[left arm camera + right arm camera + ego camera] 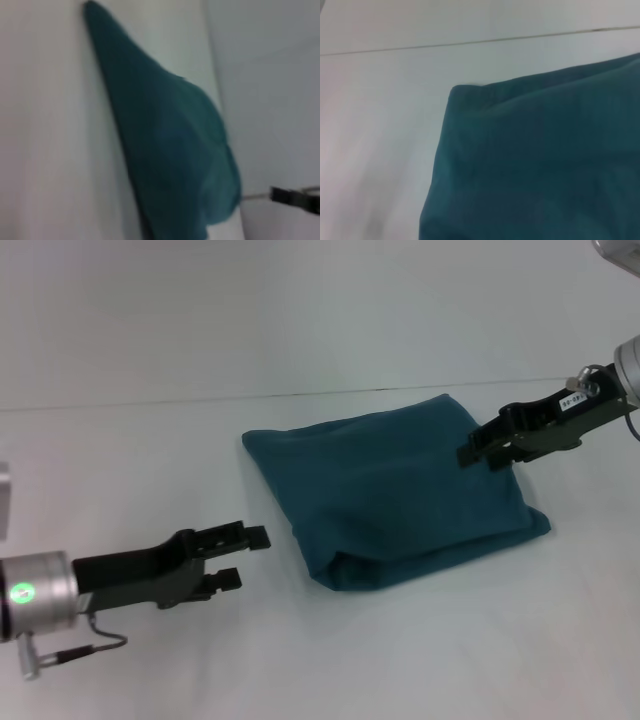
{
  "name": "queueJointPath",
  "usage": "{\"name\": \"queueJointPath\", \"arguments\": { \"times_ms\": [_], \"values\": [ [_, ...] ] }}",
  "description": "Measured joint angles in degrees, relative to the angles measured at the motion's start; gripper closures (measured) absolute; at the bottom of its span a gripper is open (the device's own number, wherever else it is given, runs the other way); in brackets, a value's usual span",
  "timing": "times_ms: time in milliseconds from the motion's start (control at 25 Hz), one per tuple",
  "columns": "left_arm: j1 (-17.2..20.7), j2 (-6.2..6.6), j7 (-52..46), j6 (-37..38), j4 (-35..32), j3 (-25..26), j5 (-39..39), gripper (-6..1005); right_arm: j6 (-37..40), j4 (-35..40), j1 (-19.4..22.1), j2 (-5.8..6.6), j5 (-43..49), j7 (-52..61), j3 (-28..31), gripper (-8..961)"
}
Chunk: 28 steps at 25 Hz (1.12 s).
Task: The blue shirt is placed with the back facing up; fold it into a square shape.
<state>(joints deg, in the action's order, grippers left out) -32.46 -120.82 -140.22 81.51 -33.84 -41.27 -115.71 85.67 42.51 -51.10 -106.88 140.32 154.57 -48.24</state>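
Note:
The blue shirt (390, 490) lies folded into a rough square, plain side up, in the middle of the white table. It also shows in the left wrist view (170, 150) and in the right wrist view (545, 160). My left gripper (248, 558) is open and empty, just left of the shirt's near left edge and clear of it. My right gripper (482, 448) is open and empty at the shirt's far right edge, just over the cloth. No print shows.
The white table (150, 460) meets a white back wall along a seam (300, 393). A grey part of my left arm shows at the far left edge. My right gripper shows far off in the left wrist view (295, 197).

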Motion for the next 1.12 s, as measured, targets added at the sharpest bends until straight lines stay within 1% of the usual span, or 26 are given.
{"name": "queueJointPath", "arguments": {
  "times_ms": [120,360,520,600,1120],
  "values": [
    [-1.29,-1.33,-3.88,-4.69,0.96,-1.79,-0.13,156,0.27,0.13,0.25,0.07,-0.12,0.01,0.1,427],
    [-5.05,-1.84,-4.43,-8.49,6.7,-2.41,-0.13,158,0.24,-0.05,0.49,0.15,-0.16,-0.17,0.22,426],
    [-6.54,-2.8,-4.29,-10.39,8.03,-2.62,-0.14,160,0.32,-0.11,0.48,0.18,-0.18,-0.45,0.43,426],
    [-7.02,-3.07,-4.22,-11.47,8.39,-3.07,0.05,161,0.31,-0.11,0.48,0.19,-0.19,-0.47,0.52,427],
    [-10.33,-3.28,-3.43,-16.89,12.53,-3.65,0.45,166,0.16,-0.1,0.56,0.19,-0.23,-0.5,0.7,426]
  ]
}}
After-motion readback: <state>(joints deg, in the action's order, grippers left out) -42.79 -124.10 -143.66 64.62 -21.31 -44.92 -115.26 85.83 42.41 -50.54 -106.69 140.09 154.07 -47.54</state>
